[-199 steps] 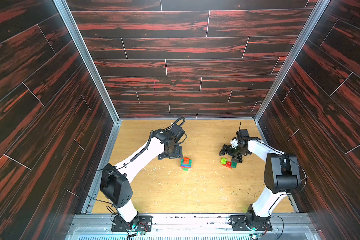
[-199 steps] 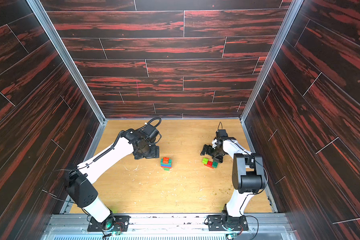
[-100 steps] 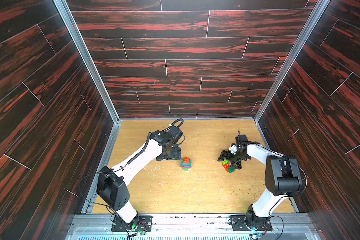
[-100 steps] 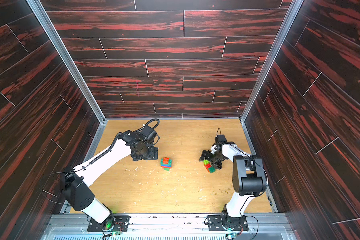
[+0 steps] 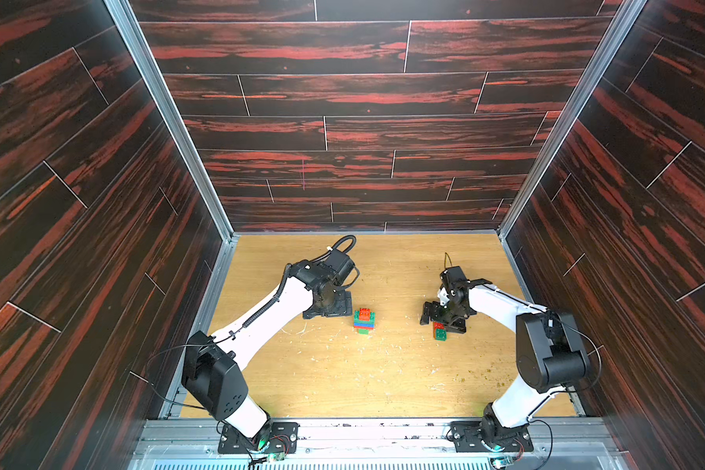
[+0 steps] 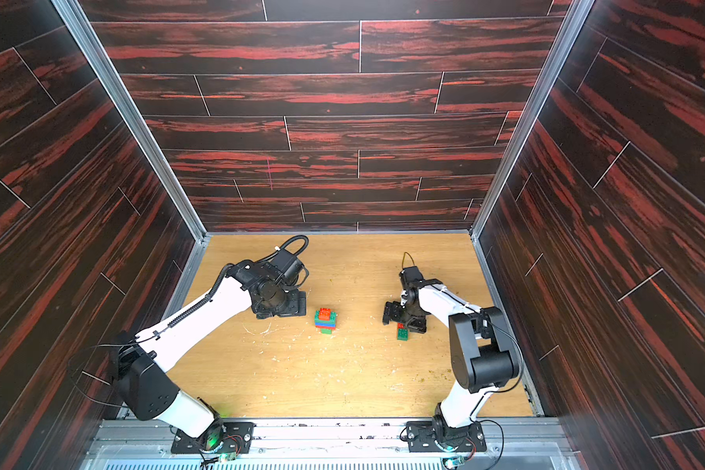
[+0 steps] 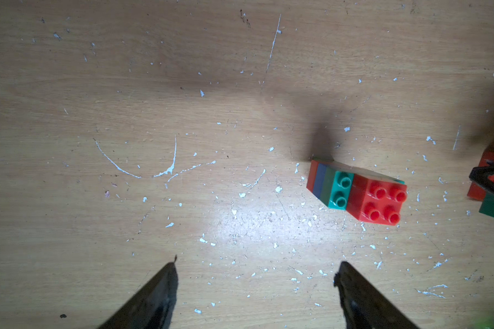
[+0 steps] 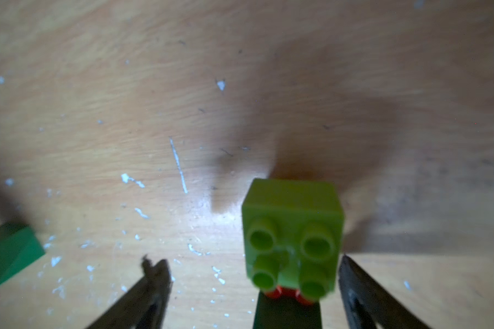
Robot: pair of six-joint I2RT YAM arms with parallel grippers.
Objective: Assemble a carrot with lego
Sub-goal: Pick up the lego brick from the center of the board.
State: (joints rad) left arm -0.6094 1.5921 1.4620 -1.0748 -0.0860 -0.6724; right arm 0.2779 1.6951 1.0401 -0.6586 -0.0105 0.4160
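Note:
A stack of joined lego (image 5: 364,320) stands mid-table: a red square on top, then teal, blue and red bands, with a green piece at the bottom. In the left wrist view the stack (image 7: 357,192) lies off to one side of my open, empty left gripper (image 7: 255,273). In a top view the left gripper (image 5: 329,308) points down just left of the stack. My right gripper (image 8: 253,270) stands open around a lime brick (image 8: 293,228) that sits on red studs, close to one finger (image 8: 354,282). In a top view the right gripper (image 5: 440,320) hides the lime brick.
A dark green brick (image 5: 440,335) joined to a red brick (image 5: 437,325) lies just in front of the right gripper; the green brick (image 8: 9,250) also shows in the right wrist view. White scratches and flecks mark the wooden table (image 5: 383,374). Dark walls enclose three sides.
The right gripper has come down over the lime, red and green bricks and its jaws have narrowed a little. The lime brick is now hidden from above. The left arm has shifted slightly.

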